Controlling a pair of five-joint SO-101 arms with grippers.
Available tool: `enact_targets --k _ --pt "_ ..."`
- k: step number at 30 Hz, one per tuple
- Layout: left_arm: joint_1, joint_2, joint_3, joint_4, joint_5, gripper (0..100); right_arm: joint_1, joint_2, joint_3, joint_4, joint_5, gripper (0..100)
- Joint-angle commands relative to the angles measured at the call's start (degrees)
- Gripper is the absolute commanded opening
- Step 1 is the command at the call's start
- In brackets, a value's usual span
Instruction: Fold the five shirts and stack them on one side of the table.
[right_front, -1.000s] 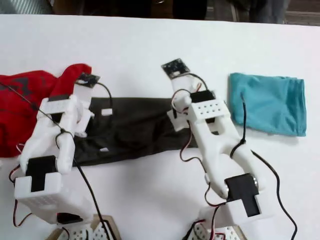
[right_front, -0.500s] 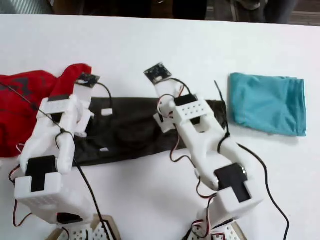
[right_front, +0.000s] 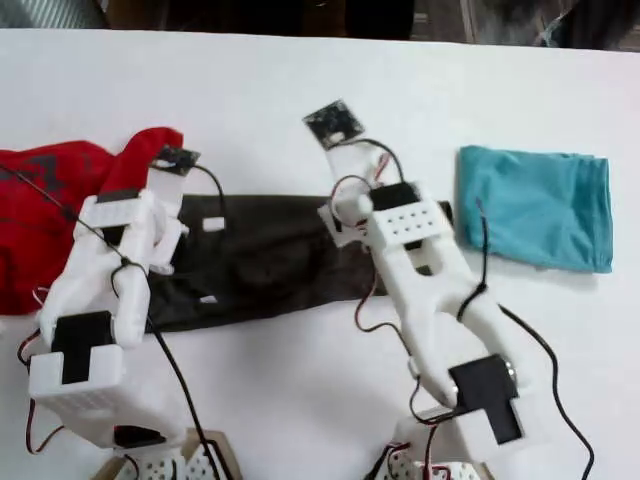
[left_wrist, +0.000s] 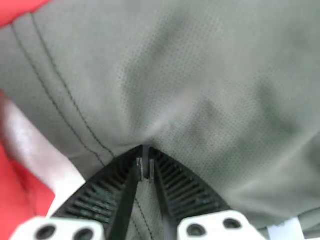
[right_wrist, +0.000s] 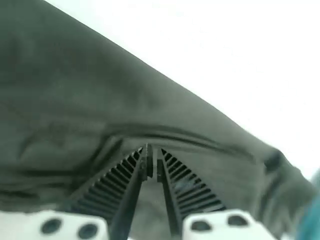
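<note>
Left hand (left_wrist: 145, 162) is pinched narrow on a fold of the dark shirt (right_front: 270, 260), at its 9 o'clock end beside the hem stitching. Right hand (right_wrist: 151, 159) is likewise closed down to a sliver on a raised ridge of the same shirt, at the 3 o'clock end. Change: within the last second the right arm swung toward 9 o'clock, then came back toward 3 o'clock, ending close to where it began; the left arm has not moved. The dark shirt's outline is much the same throughout, a long flat band across the middle of the bench (right_front: 300, 90). This reads as a sweep over the cloth to smooth the band, not a completed fold; the crosswise fold looks not yet done. Further out, the red shirt (right_front: 60, 200) lies bunched at 9 o'clock, touching the dark shirt's end, unfolded. The teal shirt (right_front: 535, 205) sits folded at 3 o'clock, just beside the dark shirt's other end, likely the start of the stack. Task looks early.
</note>
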Motion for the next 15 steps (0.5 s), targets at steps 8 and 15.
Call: enact_targets --k 8,15 --pt "-0.18 -0.26 0.13 -1.23 -0.09 3 -0.92 2.86 0.18 5.14 0.53 2.1" --pt "-0.18 -0.26 0.13 -1.23 -0.09 3 -3.91 9.63 0.00 -1.98 0.44 2.1"
